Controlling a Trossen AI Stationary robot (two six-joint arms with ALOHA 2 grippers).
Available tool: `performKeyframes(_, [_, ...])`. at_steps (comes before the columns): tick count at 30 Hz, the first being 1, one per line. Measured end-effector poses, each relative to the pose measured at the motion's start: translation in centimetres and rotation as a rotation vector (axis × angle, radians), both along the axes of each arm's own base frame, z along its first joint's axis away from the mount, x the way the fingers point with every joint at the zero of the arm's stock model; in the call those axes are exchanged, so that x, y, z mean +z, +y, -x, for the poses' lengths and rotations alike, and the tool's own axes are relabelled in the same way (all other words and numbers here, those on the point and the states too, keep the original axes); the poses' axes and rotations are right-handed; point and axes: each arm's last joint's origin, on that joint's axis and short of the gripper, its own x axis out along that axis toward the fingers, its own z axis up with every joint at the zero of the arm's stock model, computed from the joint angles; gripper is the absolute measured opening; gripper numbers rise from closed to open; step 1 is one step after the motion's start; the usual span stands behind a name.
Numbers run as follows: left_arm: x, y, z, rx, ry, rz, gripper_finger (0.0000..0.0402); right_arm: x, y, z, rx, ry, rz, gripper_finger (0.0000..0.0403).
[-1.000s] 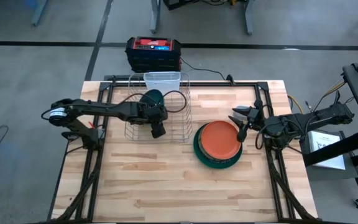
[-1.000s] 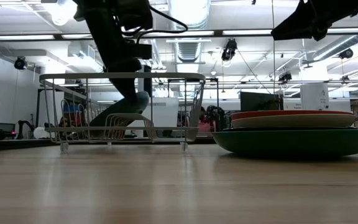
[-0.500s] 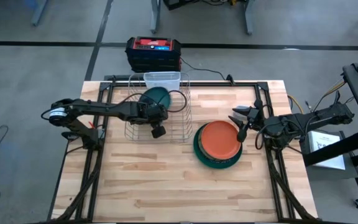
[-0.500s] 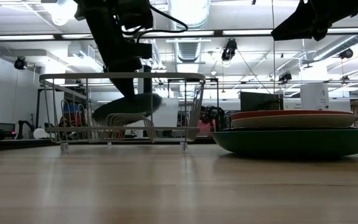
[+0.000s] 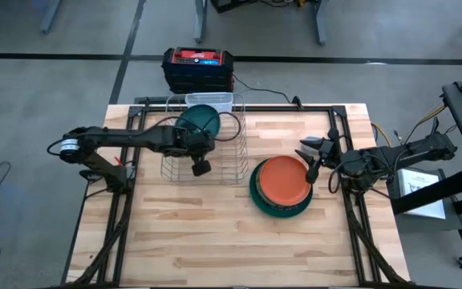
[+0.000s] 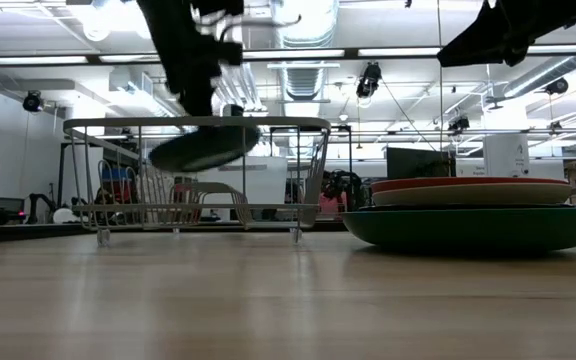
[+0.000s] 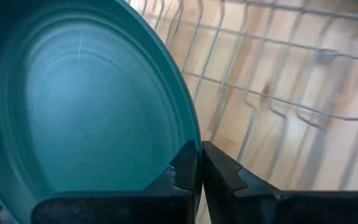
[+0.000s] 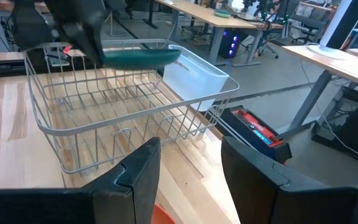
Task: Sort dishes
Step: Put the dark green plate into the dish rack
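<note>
A dark teal-green plate [image 5: 200, 121] hangs inside the silver wire rack [image 5: 224, 164] at the table's far left, about as high as the rack's top rim [image 6: 205, 147]. My left gripper [image 7: 199, 163] is shut on it. To the right stands a stack of dishes: an orange plate [image 5: 283, 178] lies on a larger dark green plate [image 5: 277, 209], whose base rests on the wood. My right gripper [image 8: 191, 174] hovers open above the stack's right edge [image 5: 314, 157], with nothing between its fingers. My left gripper pinches the teal-green plate's rim [image 7: 191, 134] between its two fingers [image 7: 184, 167], one on the hollow face and one behind it. They slant down from the table's left side. The plate is lifted clear of the rack's wires and is slightly tilted, close to level.
A clear plastic tub [image 5: 209, 102] hangs on the rack's far side. A red and black box [image 5: 198, 69] sits on the floor beyond the table's far edge. Bare wood [image 5: 231, 241] fills the near half of the table.
My left gripper has taken hold of the teal-green plate's rim and risen. The plate stood steeply among the rack's wires a second ago. It now hangs close to level at the height of the rack's top rim, a little nearer the table's far edge.
</note>
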Motion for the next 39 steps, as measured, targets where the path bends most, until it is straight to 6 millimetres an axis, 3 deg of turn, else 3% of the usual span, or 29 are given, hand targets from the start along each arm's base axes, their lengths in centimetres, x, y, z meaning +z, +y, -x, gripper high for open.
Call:
performKeyframes(3, [3.2, -0.3, -0.3, -0.139, -0.052, -0.012, 0.0002, 0.0, 0.0, 0.0, 0.000, 0.000, 0.000, 0.0158])
performKeyframes(9, [9.7, -0.3, 0.8, -0.623, -0.313, 0.097, 0.0002, -0.1, 0.0, 0.1, -0.006, 0.005, -0.016, 0.0164])
performKeyframes(13, [11.7, 1.6, 3.0, -0.766, -0.430, 0.164, 0.0002, -0.2, 0.0, 0.1, -0.007, 0.003, -0.022, 0.0162])
performKeyframes(16, [11.2, 3.7, 4.3, -0.790, -0.486, 0.250, 0.0002, -0.1, 0.0, 0.1, -0.008, -0.002, -0.026, 0.0157])
performKeyframes(22, [7.9, 8.6, 7.0, -0.838, -0.628, 0.456, 0.0002, 0.0, -0.1, 0.2, -0.010, -0.012, -0.034, 0.0155])
performKeyframes(27, [5.2, 11.9, 9.8, -0.703, -0.671, 0.501, 0.0001, 0.0, -0.1, 0.3, -0.010, -0.016, -0.036, 0.0159])
performKeyframes(33, [2.7, 14.3, 12.1, -0.635, -0.745, 0.548, 0.0001, 0.0, -0.1, 0.3, -0.010, -0.017, -0.036, 0.0154])
performKeyframes(39, [0.7, 15.1, 12.1, -0.604, -0.737, 0.595, 0.0001, 0.0, -0.1, 0.3, -0.010, -0.017, -0.036, 0.0149])
